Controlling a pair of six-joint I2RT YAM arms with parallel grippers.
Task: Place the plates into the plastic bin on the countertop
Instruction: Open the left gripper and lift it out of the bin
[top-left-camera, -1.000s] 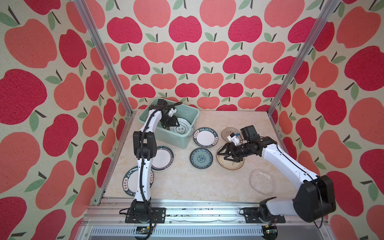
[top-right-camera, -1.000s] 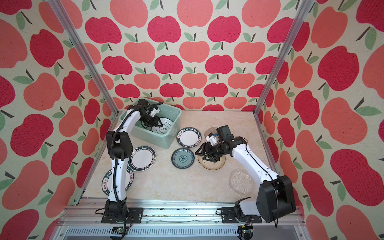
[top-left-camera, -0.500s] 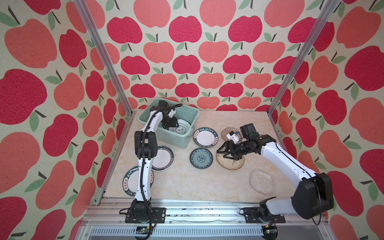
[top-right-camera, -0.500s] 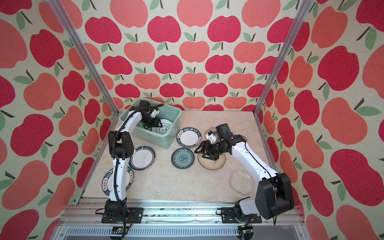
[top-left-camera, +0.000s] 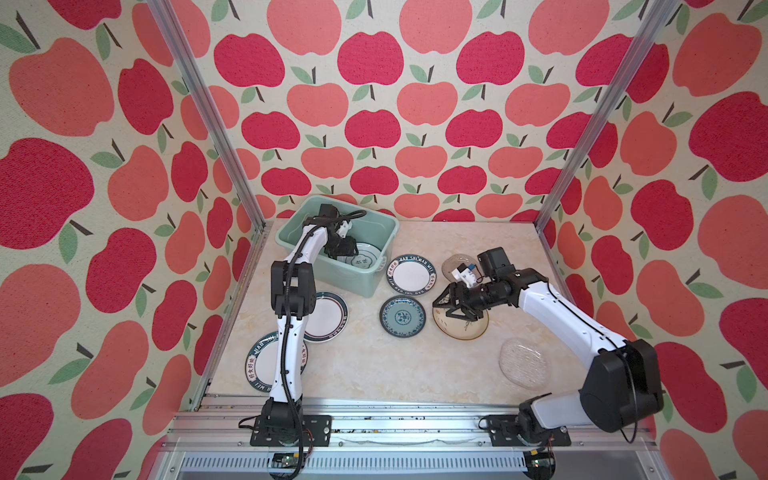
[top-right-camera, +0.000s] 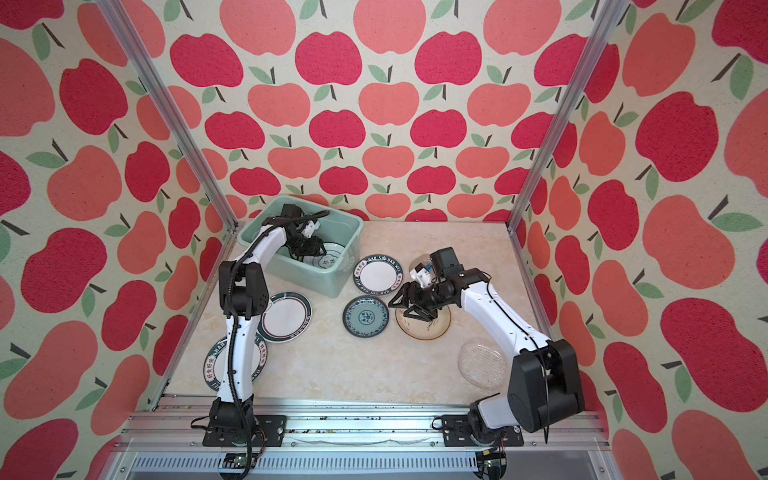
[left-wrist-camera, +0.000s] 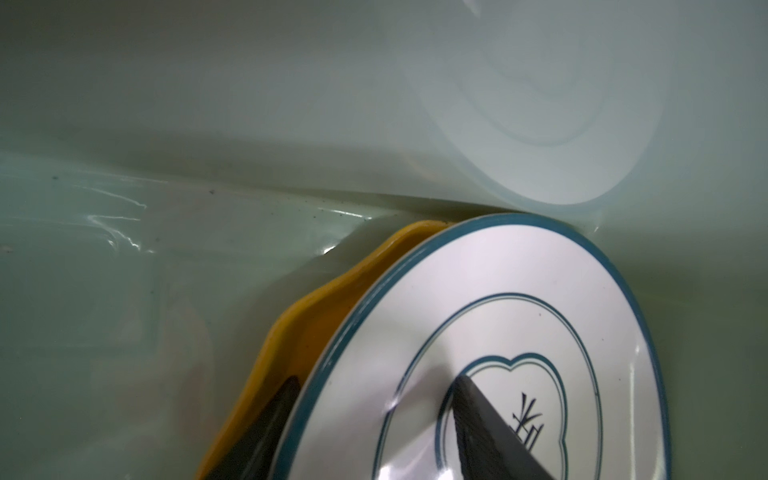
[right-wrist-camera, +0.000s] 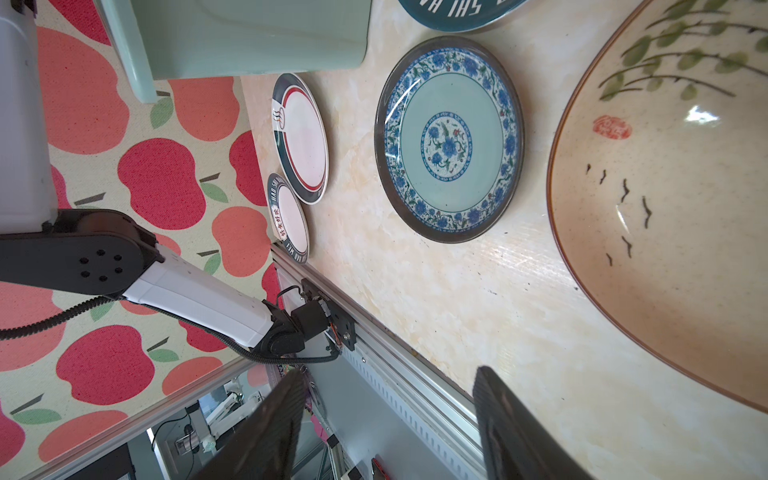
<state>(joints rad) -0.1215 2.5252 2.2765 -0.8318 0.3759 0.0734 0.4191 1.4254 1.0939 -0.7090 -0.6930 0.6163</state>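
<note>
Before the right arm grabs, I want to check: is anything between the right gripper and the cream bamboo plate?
Nothing visible. The right gripper hangs open above the cream bamboo plate, near its rim beside the teal patterned plate; no object lies between them.

The cream marbled worktop (top-left-camera: 374, 365) carries the mint-green plastic bin (top-left-camera: 365, 286) in its far left corner. Just beside the bin's right end lies a lettered-rim plate (top-left-camera: 411, 276). In front of it is a teal patterned plate (top-left-camera: 402, 316), with a cream bamboo plate (top-left-camera: 461, 328) just to its right. A glass plate (top-left-camera: 451, 262) sits behind that one, and a second glass plate (top-left-camera: 523, 368) lies near the front right. On the left lie a green-rimmed plate (top-left-camera: 330, 316) and a second lettered-rim plate (top-left-camera: 259, 365), close together; I cannot tell whether they touch.
</note>
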